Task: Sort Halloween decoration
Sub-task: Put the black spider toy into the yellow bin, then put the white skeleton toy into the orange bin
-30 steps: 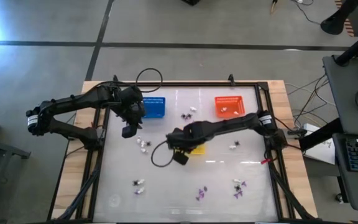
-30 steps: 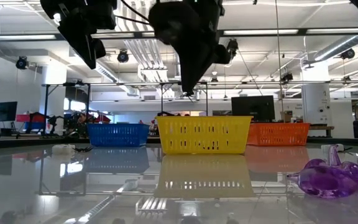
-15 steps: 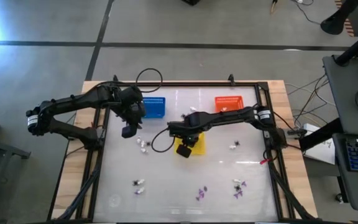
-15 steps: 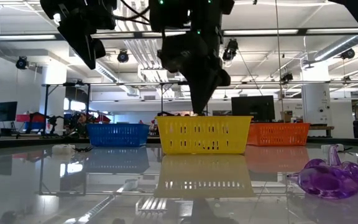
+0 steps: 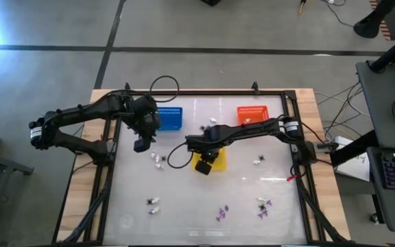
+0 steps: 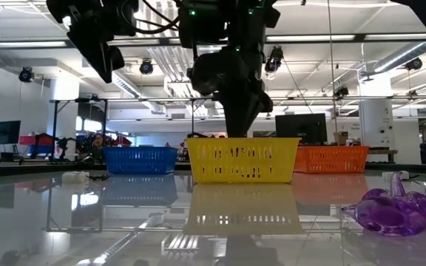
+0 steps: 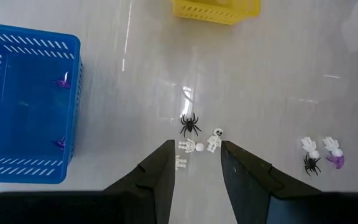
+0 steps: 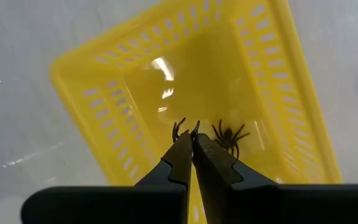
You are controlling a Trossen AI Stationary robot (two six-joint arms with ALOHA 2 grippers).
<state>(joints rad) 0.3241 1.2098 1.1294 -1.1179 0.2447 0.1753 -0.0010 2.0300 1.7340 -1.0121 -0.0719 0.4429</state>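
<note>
The right gripper (image 8: 192, 142) is being held over the yellow basket (image 8: 104, 99), which is sitting near the middle of the table (image 5: 204, 206). Its fingers are pressed almost together, and a black spider (image 8: 180, 129) is being pinched at their tips, its legs sticking out beyond them. A second spider (image 8: 229, 138) is lying on the basket floor just beside the fingertips.

The left gripper (image 7: 194, 163) is being held above the table near the blue basket (image 7: 17, 112), with its fingers apart and nothing between them. Below it, a black spider (image 7: 189, 124) and three white trinkets (image 7: 201, 144) are lying close together on the bare surface. Farther off, two more white pieces, a black spider and a purple piece (image 7: 336, 160) are clustered. Two small purple trinkets (image 7: 63, 82) are seen inside the blue basket, near one wall.

In the high view, the orange basket (image 5: 252, 116) is standing toward the far right of the table, with something white inside. More white and purple trinkets (image 5: 221, 214) are scattered along the near side. In the low view, a purple trinket (image 6: 390, 210) is lying close to the camera.
</note>
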